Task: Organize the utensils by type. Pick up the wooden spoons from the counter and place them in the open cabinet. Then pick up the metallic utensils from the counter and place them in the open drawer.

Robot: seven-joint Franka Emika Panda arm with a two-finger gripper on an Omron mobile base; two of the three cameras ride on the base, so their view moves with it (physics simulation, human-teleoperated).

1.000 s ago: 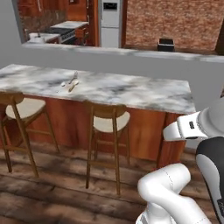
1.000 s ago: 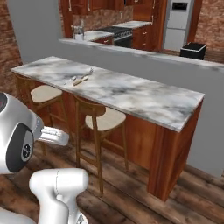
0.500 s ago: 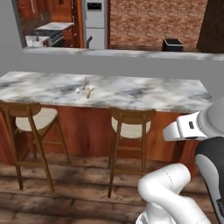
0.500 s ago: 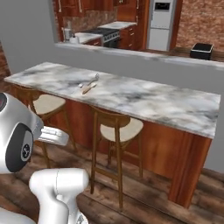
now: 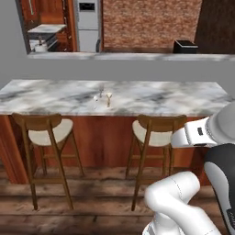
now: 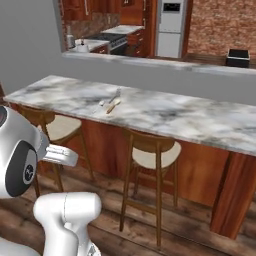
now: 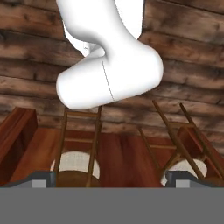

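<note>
Pincer [image 7: 112, 181] open wide over plank floor, well apart from slim wooden spoon [image 5: 109, 98] and thin silver utensils [image 5: 97, 98] mid-way along veined white marble table [image 5: 183, 98].

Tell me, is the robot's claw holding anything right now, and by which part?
Nothing is held. The gripper stands open with only stools and floor beyond it, and the utensils lie on the counter.

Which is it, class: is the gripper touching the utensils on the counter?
Apart. In the hand view the open gripper faces stools and floor; the left base view shows the utensils lying untouched.
</note>
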